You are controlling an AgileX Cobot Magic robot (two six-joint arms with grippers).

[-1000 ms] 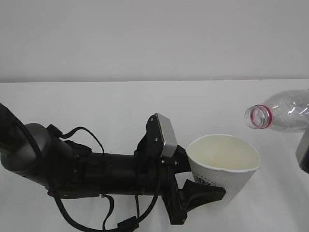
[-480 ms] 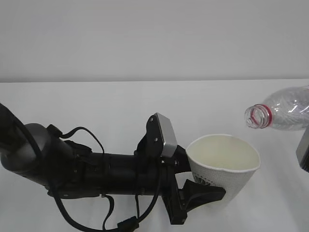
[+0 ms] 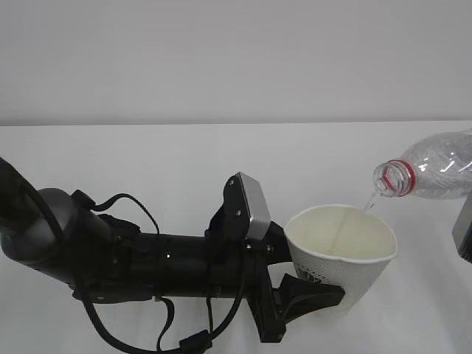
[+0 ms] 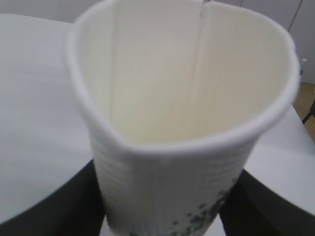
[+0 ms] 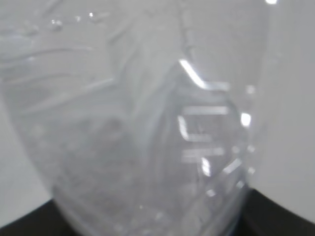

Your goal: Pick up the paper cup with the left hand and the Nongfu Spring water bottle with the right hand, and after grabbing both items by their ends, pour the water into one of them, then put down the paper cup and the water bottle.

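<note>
Clear water [image 3: 369,200] is just starting to thread from the tilted Nongfu Spring water bottle [image 3: 435,175] clamped in your right hand [image 3: 464,234], so tip slowly and keep that stream inside the rim of the paper cup [image 3: 343,251], which your left hand [image 3: 310,295] pinches low, off the table.

Paper cup [image 3: 341,254]: matt white paper, outer wall finely ribbed, inner face smooth and cream. Nongfu Spring water bottle [image 3: 435,175]: clear, glossy plastic with ridged walls and a red plastic neck ring. Water [image 3: 369,199]: clear and colourless. Left hand [image 3: 184,269]: black housing, mostly matt with a slight sheen, carrying a smooth silver-grey plate. Bench [image 3: 147,155]: smooth, matt white surface.
</note>
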